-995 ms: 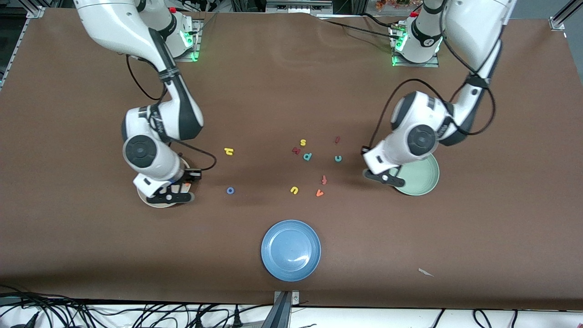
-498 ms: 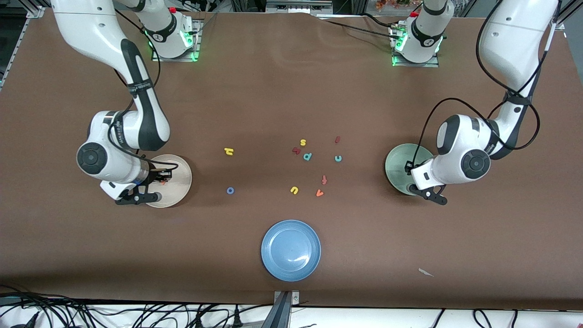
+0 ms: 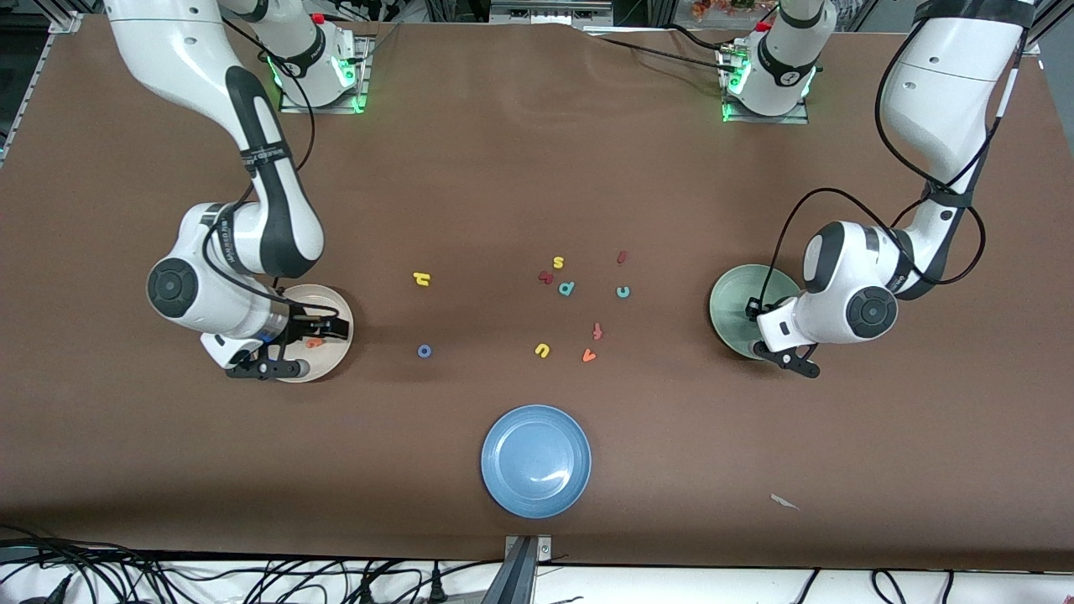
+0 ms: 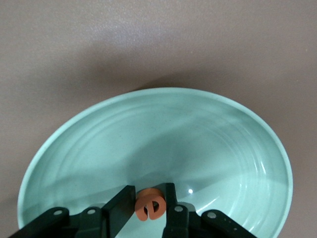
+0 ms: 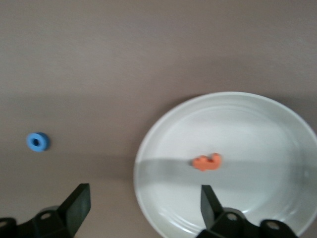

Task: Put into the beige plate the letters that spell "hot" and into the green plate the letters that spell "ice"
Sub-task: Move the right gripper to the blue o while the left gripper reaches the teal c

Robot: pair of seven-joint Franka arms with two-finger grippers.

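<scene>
Two grippers are working at opposite ends of the table, each over its own plate. The right gripper (image 3: 304,346) is hanging low over the beige plate (image 3: 346,344) at the right arm's end, its fingers spread wide and gripping nothing. The orange t (image 3: 315,341) is lying loose inside that plate, just beyond the tip of one finger. The left gripper (image 4: 148,198) is hovering over the green plate (image 3: 728,306) at the left arm's end, its fingers clenched on the orange e (image 4: 149,206), which is hanging above the plate's floor near the middle.

In the middle of the front frame, the yellow h (image 3: 422,278) and the blue o (image 3: 424,351) are lying on the bare table, the o lower in the frame than the h and nearer the beige plate than the other loose letters. The teal c (image 3: 623,292) and the dark red i (image 3: 622,257) are lying toward the green plate, the i higher in the frame. Between these pairs, a yellow s (image 3: 558,262), a teal p (image 3: 567,288), a yellow u (image 3: 542,350) and an orange v (image 3: 589,356) are sitting scattered. The blue plate (image 3: 503,495) is resting in the lower middle of the frame.
</scene>
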